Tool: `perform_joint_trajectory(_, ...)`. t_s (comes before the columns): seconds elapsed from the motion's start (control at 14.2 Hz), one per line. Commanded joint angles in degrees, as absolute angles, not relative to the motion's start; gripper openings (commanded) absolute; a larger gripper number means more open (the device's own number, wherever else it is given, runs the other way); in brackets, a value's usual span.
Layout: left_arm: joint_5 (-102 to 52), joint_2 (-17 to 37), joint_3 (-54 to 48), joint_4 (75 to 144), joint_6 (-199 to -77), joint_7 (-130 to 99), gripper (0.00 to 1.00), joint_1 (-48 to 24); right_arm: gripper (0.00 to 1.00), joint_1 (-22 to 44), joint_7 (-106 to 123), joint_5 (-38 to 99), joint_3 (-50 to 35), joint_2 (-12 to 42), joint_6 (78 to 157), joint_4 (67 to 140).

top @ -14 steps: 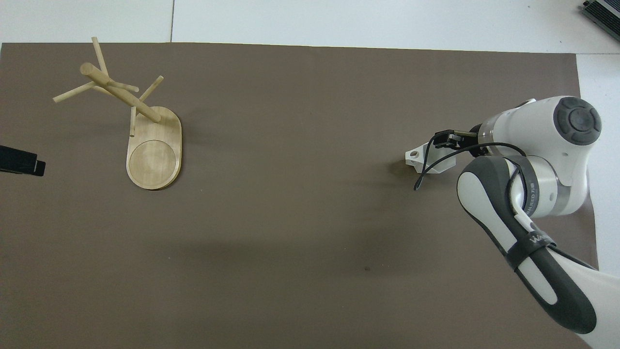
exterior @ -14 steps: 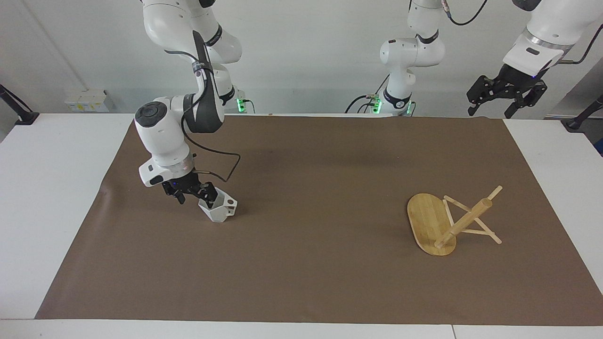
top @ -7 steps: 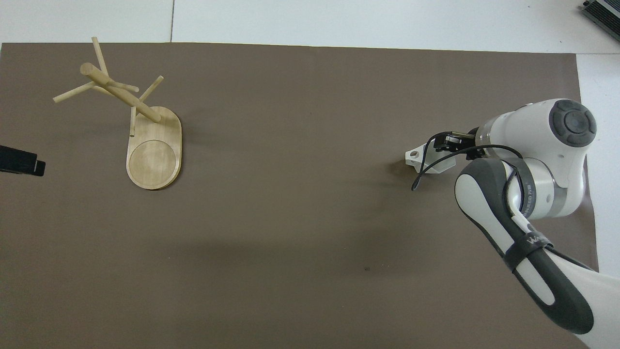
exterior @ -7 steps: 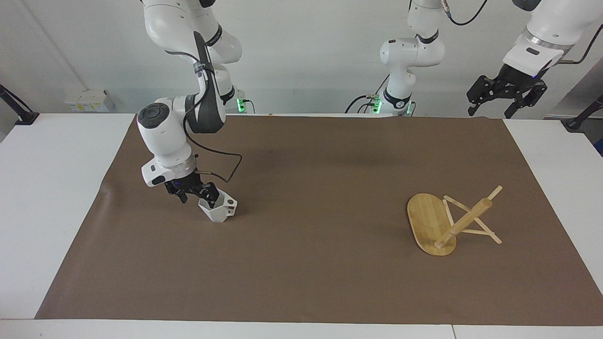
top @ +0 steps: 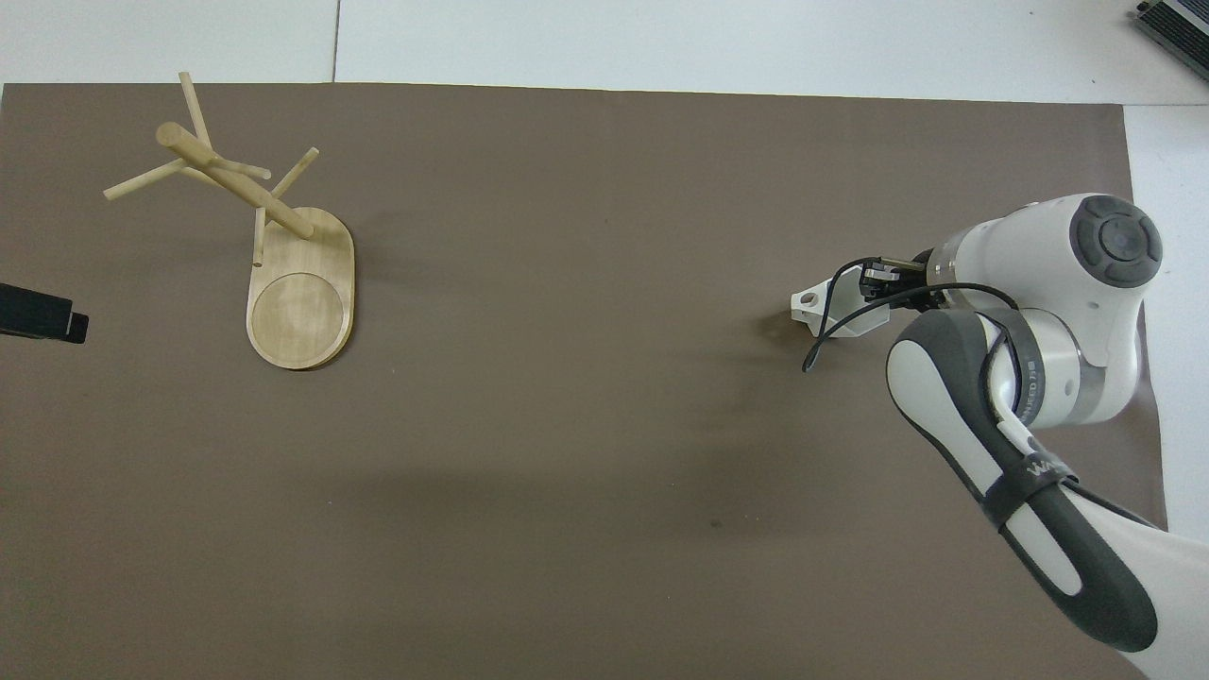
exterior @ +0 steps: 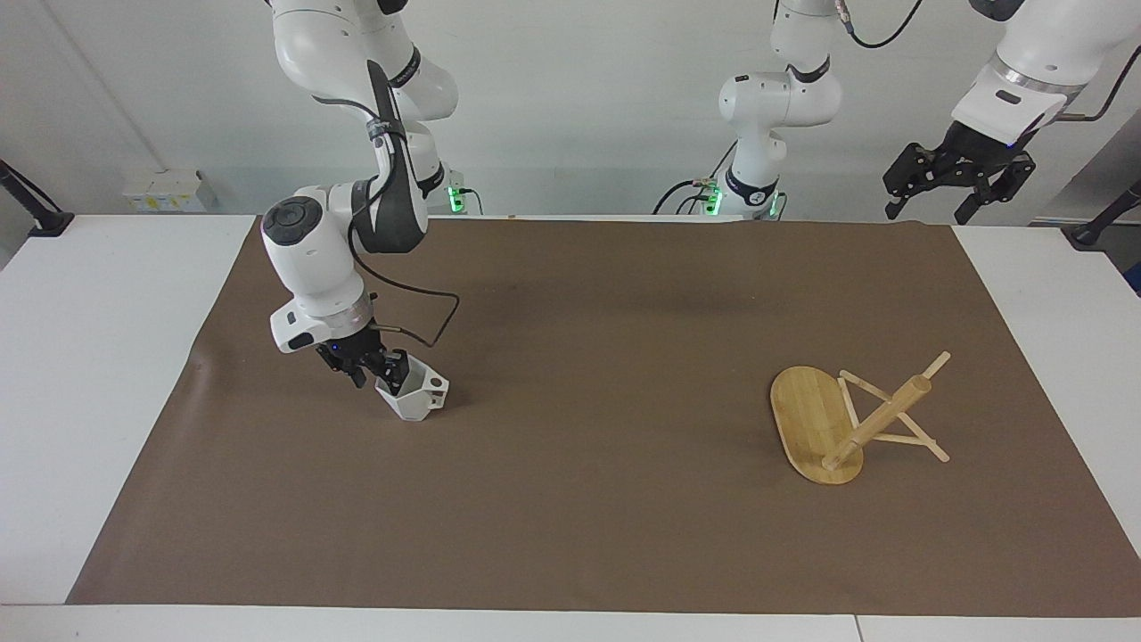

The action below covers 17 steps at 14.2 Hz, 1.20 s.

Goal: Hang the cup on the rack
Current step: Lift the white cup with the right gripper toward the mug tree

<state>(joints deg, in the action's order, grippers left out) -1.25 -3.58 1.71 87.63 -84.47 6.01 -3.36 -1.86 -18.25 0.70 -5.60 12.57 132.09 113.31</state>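
The white faceted cup sits on the brown mat toward the right arm's end of the table, its pierced handle pointing toward the left arm's end. It also shows in the overhead view. My right gripper comes down at a slant and is closing on the cup's rim wall; it also shows in the overhead view. The bamboo rack stands toward the left arm's end, with its post and thin pegs bare; it also shows in the overhead view. My left gripper waits high up, open and empty.
The brown mat covers most of the white table. The left gripper's tip shows at the overhead view's edge beside the rack. A black cable loops off the right wrist above the cup.
My right gripper's fingers are drawing together on the cup's rim and the wrist has shifted slightly. The cup, the rack and the left arm have not moved.
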Motion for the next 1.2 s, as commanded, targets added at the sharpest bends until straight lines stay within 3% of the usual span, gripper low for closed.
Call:
perform_joint_trajectory(0.0, -0.35, -5.36, 1.67, 89.82, -84.46, 5.54, 1.0, -3.25, 0.0, -2.37, -19.07, 1.23, -6.24, 11.34, 132.8, 114.61)
perform_joint_trajectory(0.49, -0.35, -5.36, 1.67, 89.82, -84.46, 5.54, 1.0, -3.25, 0.0, -2.37, -19.07, 1.41, -7.99, 11.78, 132.8, 113.47)
perform_joint_trajectory(0.78, -0.35, -5.36, 1.67, 89.74, -84.46, 5.54, 1.0, -3.25, 0.0, -2.37, -19.16, 13.77, -12.03, 11.08, 132.63, 110.57)
perform_joint_trajectory(1.13, -0.44, -5.45, 2.2, 89.47, -84.46, 6.15, 1.0, -1.85, 0.0, -2.37, -19.16, 18.01, -19.41, 10.46, 132.63, 105.21)
